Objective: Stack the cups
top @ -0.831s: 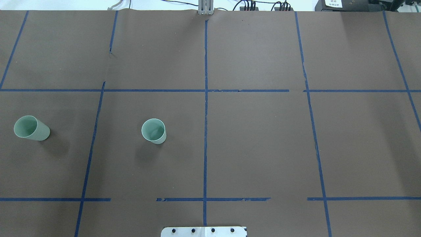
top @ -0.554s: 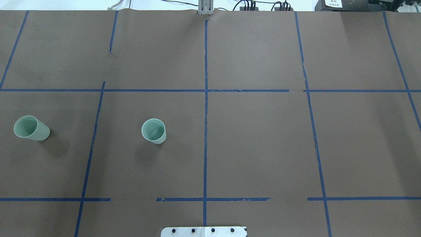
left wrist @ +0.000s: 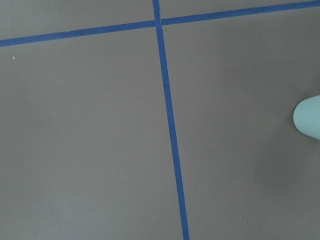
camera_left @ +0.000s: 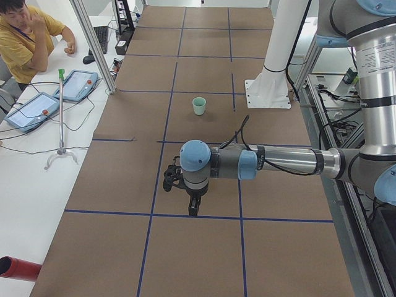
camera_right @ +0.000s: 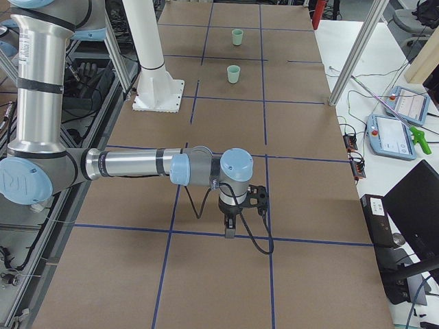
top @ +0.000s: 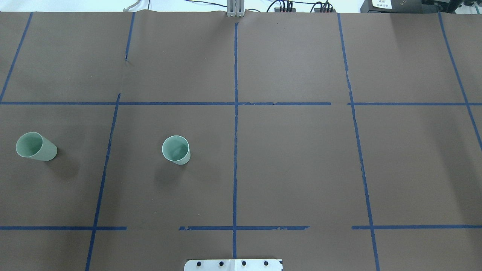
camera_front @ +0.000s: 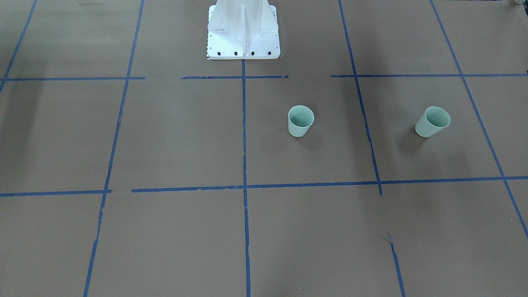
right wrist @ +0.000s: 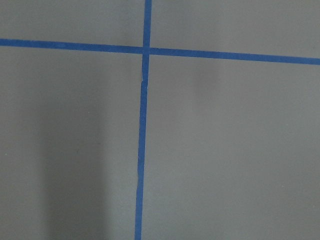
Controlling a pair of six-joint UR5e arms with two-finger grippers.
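Observation:
Two pale mint-green cups stand upright and apart on the brown table. One cup [top: 176,149] [camera_front: 300,120] is left of the centre tape line. The other cup [top: 35,146] [camera_front: 432,121] is near the table's left end. Both show far off in the exterior right view [camera_right: 233,74] [camera_right: 237,37]. A cup's edge [left wrist: 309,116] shows at the right border of the left wrist view. My left gripper [camera_left: 193,207] hangs above the table in the exterior left view only. My right gripper [camera_right: 230,229] shows in the exterior right view only. I cannot tell whether either is open or shut.
The white robot pedestal [camera_front: 243,29] stands at the table's near middle edge. Blue tape lines [top: 235,150] divide the brown cover into squares. An operator [camera_left: 25,37] sits by tablets [camera_left: 77,83] on a side table. Cables and boxes [top: 301,6] line the far edge.

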